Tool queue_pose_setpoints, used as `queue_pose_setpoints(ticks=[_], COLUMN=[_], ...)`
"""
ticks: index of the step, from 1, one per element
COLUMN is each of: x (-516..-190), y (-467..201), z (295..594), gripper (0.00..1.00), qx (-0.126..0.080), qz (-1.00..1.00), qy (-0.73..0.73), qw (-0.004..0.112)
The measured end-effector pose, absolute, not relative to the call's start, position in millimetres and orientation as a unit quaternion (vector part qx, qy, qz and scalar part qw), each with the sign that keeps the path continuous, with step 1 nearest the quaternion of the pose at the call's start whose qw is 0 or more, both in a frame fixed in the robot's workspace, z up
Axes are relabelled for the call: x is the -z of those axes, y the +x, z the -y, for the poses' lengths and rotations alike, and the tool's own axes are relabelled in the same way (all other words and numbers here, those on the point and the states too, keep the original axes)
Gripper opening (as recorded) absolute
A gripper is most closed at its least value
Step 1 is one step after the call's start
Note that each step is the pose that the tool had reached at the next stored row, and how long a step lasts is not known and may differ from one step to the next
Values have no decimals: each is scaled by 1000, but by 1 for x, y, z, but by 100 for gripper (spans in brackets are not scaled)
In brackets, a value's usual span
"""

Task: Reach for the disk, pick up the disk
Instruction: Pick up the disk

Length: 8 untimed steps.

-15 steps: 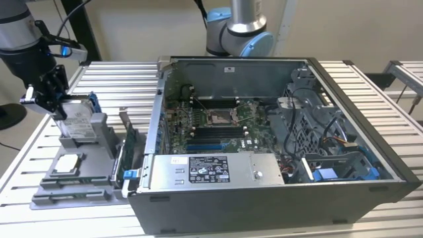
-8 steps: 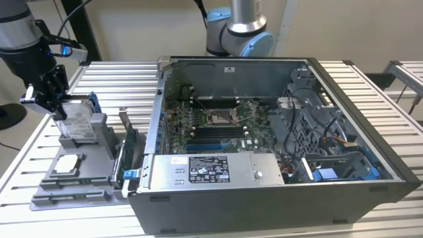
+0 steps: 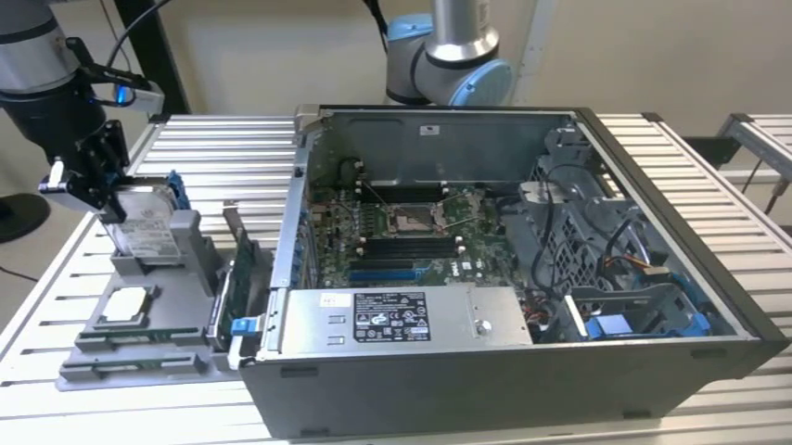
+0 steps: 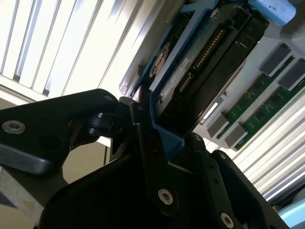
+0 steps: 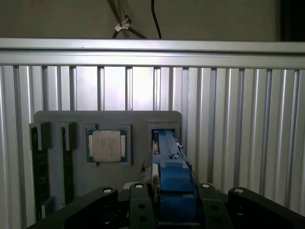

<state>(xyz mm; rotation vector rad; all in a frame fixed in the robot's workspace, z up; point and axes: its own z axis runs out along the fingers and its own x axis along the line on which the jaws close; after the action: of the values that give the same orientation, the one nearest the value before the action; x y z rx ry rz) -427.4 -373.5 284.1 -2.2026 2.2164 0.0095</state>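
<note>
A dark grey sheet-metal computer case, lying open, is seen on a ribbed aluminium slat table. Beside it, toward the exterior view's left, a matte grey moulded plastic holder is set on the slats. The disk — a flat silver-grey metal slab with a white label, framed in glossy blue plastic — is stood on edge at a slot of the holder, its long axis near upright and slightly leaned. Its upper end is pinched by the black gripper, whose fingers are pressed against the blue frame. A small square silver processor chip is seated nearby in the holder.
</note>
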Motion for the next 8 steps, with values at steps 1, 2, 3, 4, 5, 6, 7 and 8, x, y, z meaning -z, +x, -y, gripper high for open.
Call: queue_pose_setpoints(ticks=[1,2,3,4,5,6,7,8], x=[-284,-284,-284,-284,-284,-284,-284,-284], y=[-427,-427,-427,-427,-427,-427,-427,-427], z=[374,374,374,374,374,374,374,374], gripper=[0,0,0,0,0,0,0,0], qx=[-3,-3,-3,-3,-3,-3,-3,-3], qz=[-709,-709,-709,-709,-709,-709,-709,-709], qy=[-705,-705,-705,-705,-705,-705,-705,-705], qw=[8,8,8,8,8,8,8,9])
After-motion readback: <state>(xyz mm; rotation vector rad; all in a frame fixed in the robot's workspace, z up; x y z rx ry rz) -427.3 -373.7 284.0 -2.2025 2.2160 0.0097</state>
